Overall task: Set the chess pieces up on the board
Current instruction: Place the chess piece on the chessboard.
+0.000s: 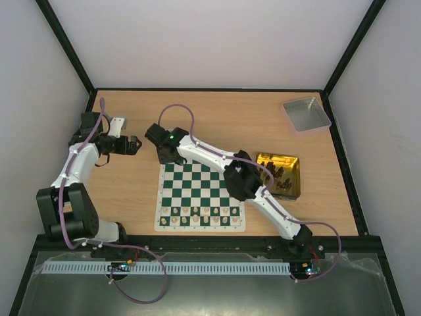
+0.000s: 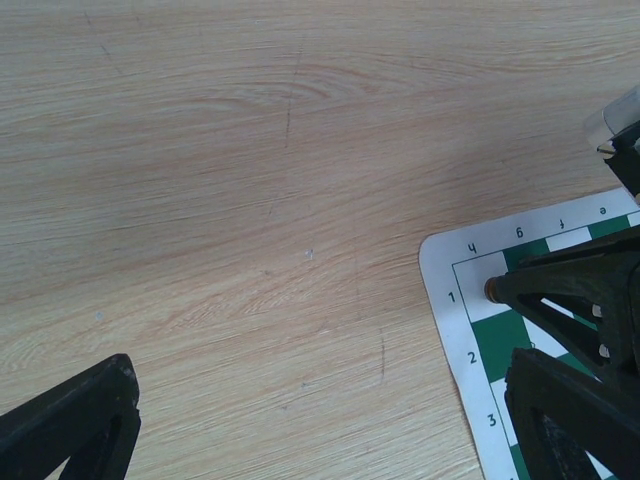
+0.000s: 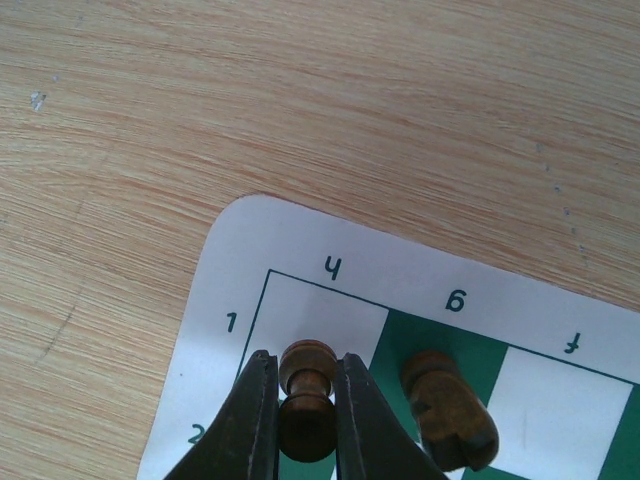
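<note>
At the far left corner of the board (image 1: 200, 196), the right gripper (image 3: 306, 358) pinched a dark piece (image 3: 306, 415) over the corner square (another piece (image 3: 448, 408) occupied the next square). Setting it down upright and releasing seemed next. The left gripper (image 1: 135, 145) hung spread, off the board.

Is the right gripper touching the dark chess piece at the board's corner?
Touching. The right wrist view shows both fingers of the right gripper pressed against the sides of the dark chess piece, no gap.

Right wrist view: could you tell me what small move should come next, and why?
Probably set it down and open: the right gripper is shut on a dark chess piece over the white corner square of the board, beside another dark piece.
</note>
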`<state>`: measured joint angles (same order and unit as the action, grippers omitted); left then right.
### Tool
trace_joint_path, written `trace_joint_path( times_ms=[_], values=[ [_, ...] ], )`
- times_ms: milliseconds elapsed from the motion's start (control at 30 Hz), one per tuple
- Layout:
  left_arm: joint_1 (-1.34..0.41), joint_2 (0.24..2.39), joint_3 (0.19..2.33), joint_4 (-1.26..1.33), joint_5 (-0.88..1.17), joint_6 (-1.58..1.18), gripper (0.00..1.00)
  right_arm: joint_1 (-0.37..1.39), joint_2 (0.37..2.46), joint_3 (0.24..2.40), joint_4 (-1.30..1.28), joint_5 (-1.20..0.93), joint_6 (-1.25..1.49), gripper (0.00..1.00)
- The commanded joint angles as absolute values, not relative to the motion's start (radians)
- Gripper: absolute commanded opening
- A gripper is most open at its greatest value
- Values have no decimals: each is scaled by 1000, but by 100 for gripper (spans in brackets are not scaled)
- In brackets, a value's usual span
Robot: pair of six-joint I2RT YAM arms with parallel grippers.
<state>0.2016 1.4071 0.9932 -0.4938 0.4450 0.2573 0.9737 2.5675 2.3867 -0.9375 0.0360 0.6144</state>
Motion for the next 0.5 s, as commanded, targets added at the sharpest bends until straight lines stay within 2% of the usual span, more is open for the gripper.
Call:
trace_joint_path(
  times_ms=[0, 233, 467],
  values=[
    [208, 1406, 985, -482, 462, 252, 99, 974, 2581, 2424, -927, 62, 627, 6],
    [207, 1419, 984, -478, 469, 252, 99, 968, 2588, 2424, -920, 52, 631, 13],
    [208, 1428, 984, -474, 471, 252, 99, 966, 2597, 2424, -916, 33, 631, 15]
  ],
)
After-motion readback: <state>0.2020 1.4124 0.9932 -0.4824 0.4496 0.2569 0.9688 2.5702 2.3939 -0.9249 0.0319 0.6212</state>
